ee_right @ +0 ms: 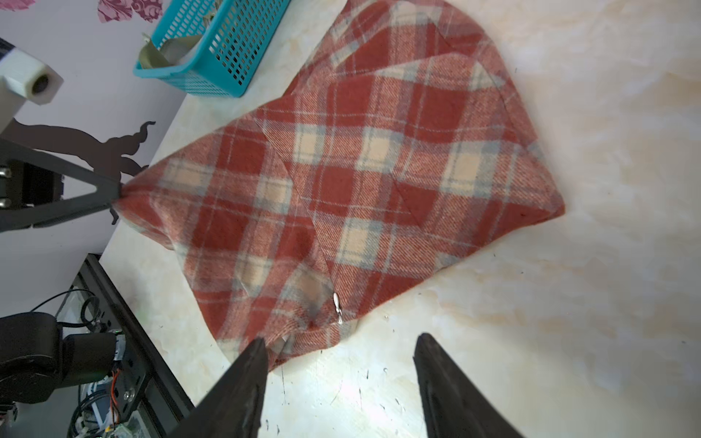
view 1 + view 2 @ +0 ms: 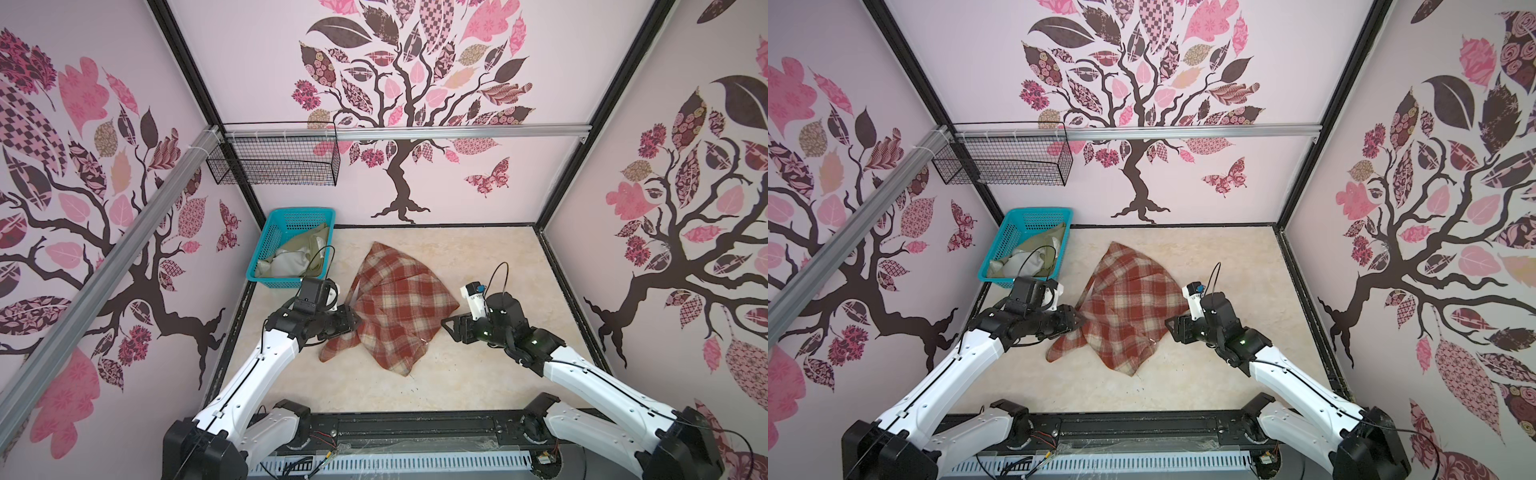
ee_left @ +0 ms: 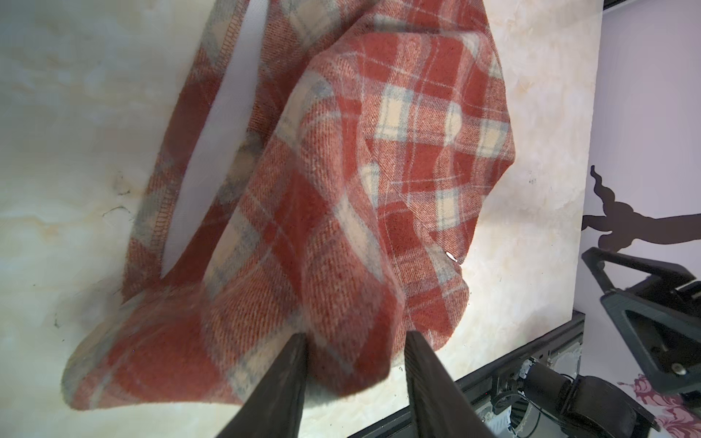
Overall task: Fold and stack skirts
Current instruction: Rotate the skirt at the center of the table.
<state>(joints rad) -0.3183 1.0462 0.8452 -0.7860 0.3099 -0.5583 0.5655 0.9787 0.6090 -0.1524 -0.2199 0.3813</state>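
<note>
The rust-red and cream plaid skirt point(image 2: 399, 307) lies rumpled near the middle of the pale marbled table point(image 2: 490, 257). It is a thick, fuzzy twill weave, folded over itself into a rough kite shape. One pointed end reaches toward the back wall, and a narrow strap-like loop curls off its left edge. A small silvery zipper pull point(image 1: 336, 303) shows at the near hem.

The left gripper point(image 2: 353, 321) is at the skirt's left corner. In the left wrist view its dark fingers point(image 3: 294, 360) stand partly apart, with a raised, bunched fold of the plaid in the gap between them. The fold touches both fingers but does not look pinched.

The right gripper point(image 2: 445, 323) is well above the table beside the skirt's right edge. Its fingers point(image 1: 246, 379) are spread wide and hold nothing. One tip is just at the near hem, and the other is over bare table.

The olive-green skirt point(image 2: 318, 235), with its pale grey-white lining turned out, is crumpled inside the turquoise plastic lattice basket point(image 2: 274, 281) at the table's back left corner. It is well apart from the plaid one.
</note>
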